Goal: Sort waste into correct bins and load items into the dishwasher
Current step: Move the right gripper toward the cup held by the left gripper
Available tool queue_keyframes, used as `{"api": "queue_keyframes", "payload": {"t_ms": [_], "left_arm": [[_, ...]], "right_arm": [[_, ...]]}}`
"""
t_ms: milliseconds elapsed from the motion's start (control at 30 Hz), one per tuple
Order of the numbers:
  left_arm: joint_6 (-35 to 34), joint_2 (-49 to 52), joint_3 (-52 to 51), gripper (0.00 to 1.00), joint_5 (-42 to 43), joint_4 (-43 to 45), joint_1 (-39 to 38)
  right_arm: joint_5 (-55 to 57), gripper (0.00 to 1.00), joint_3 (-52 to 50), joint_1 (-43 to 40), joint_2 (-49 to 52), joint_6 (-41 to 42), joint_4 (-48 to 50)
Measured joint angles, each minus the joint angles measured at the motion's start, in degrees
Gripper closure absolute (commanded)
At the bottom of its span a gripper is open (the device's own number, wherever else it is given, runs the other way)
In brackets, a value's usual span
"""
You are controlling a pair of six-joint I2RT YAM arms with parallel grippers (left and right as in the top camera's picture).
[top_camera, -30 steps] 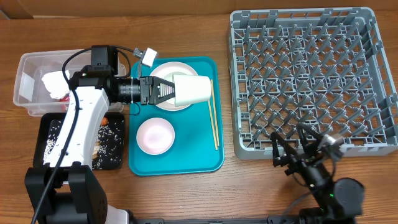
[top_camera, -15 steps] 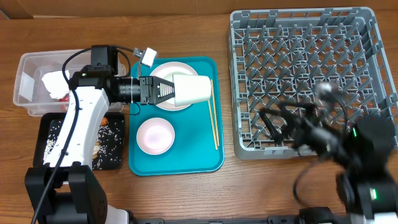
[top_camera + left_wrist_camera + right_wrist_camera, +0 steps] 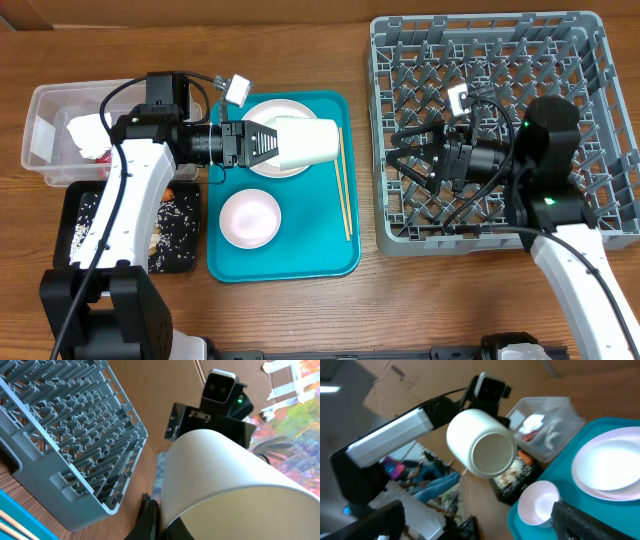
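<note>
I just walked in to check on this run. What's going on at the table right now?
The left claw is shut on the small white cup, holding it on its side above the teal tray. The right claw hangs open over the grey dish rack, facing the cup and holding nothing. No dish shows in the rack yet. A plate, a bowl and the chopsticks lie on the tray. A tissue lies in the clear tub, and rice in the black tray.

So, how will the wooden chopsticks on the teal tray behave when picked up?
The chopsticks look thin and straight, so probably stiff and light. Lying flat on the smooth teal tray, they may roll or split apart when pinched.
</note>
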Motion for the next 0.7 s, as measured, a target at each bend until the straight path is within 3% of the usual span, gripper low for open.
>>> {"api": "queue_keyframes", "payload": {"t_ms": [400,700], "left_arm": [[-0.9,0.0,0.0,0.96,1.1,2.5,-2.1],[-1.0,0.0,0.0,0.96,2.3,3.0,-3.8]], "right_arm": [[-5.2,0.14,0.0,6.4,5.6,-0.2,6.7],[-1.5,0.11,0.0,11.5,5.6,-0.1,9.1]]}}
